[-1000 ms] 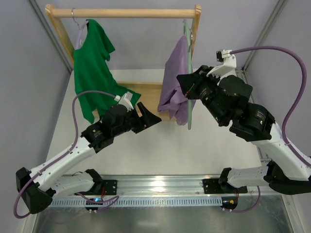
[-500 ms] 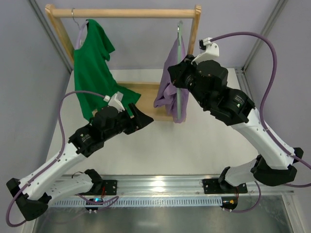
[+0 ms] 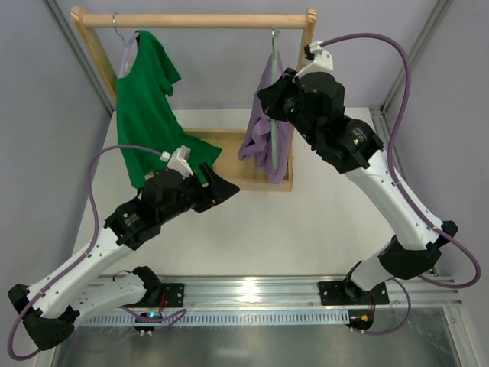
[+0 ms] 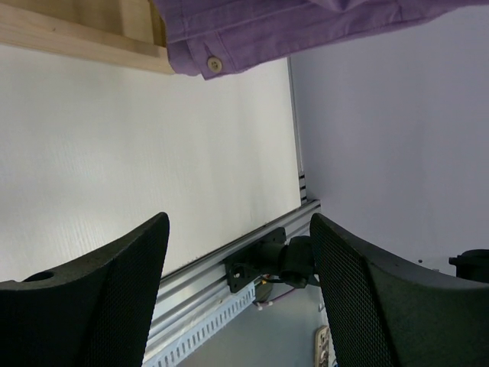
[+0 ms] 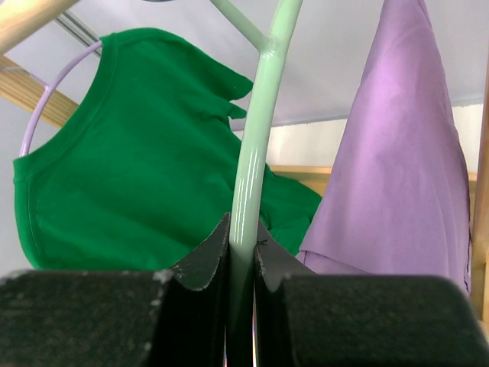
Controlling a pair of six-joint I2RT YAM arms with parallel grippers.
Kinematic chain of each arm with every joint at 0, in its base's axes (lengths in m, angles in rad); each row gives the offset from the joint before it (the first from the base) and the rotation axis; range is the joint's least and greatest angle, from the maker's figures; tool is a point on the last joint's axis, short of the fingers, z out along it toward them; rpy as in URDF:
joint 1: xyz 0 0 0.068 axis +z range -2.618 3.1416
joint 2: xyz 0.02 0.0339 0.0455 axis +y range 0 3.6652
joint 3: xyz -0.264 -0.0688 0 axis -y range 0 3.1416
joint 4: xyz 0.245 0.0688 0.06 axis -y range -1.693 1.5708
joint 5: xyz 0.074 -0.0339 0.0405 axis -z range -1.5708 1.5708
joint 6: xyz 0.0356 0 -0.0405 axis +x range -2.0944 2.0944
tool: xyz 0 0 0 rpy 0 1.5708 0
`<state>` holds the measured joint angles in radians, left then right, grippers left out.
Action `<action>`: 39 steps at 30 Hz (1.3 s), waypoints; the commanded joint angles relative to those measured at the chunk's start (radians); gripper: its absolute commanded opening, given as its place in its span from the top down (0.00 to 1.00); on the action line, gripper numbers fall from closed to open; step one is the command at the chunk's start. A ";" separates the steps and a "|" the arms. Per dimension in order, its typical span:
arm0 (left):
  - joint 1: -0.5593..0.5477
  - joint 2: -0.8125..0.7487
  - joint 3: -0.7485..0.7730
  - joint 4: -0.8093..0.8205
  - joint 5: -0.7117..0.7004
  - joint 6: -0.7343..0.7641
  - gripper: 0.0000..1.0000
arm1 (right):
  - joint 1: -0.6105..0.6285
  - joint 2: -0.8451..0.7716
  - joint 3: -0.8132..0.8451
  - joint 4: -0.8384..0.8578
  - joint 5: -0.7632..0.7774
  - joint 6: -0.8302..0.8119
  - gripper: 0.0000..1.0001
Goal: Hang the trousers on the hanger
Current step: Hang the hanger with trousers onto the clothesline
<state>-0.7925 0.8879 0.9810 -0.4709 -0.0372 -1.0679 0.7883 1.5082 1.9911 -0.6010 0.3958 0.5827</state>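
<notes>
The trousers [image 3: 256, 145] hang draped over the hanger [image 5: 256, 145], high up near the wooden rail [image 3: 191, 20]. They are soft, light cloth and I think they can slide off easily (the plastic bar is thin and smooth), so the stiff hanger is the better place to hold. The right gripper [image 5: 241, 233] pinches its pale green bar. The left gripper [image 4: 238, 229] stands spread and holds nothing.

Lilac trousers [image 3: 256, 139], seemingly pale-green hanger [image 5: 256, 130]

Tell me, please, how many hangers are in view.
2. A lavender hanger holds the green shirt at the rail's left end; a pale green hanger bearing the trousers is near its right end, clamped in the right gripper. None seems hidden.
</notes>
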 commanded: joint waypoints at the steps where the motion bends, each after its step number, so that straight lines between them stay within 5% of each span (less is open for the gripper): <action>1: -0.001 -0.009 -0.002 0.044 0.023 -0.009 0.26 | -0.030 0.009 0.116 0.198 -0.075 -0.018 0.96; 31: 0.002 0.092 0.024 0.083 -0.015 0.008 0.25 | -0.225 0.110 0.078 0.245 -0.285 0.129 0.96; 39: 0.058 0.244 0.151 0.066 -0.072 0.169 0.25 | -0.248 -0.057 -0.130 0.190 -0.310 0.115 0.60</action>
<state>-0.7525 1.1042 1.0687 -0.4381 -0.0692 -0.9939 0.5510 1.5745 1.9083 -0.4416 0.1131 0.7109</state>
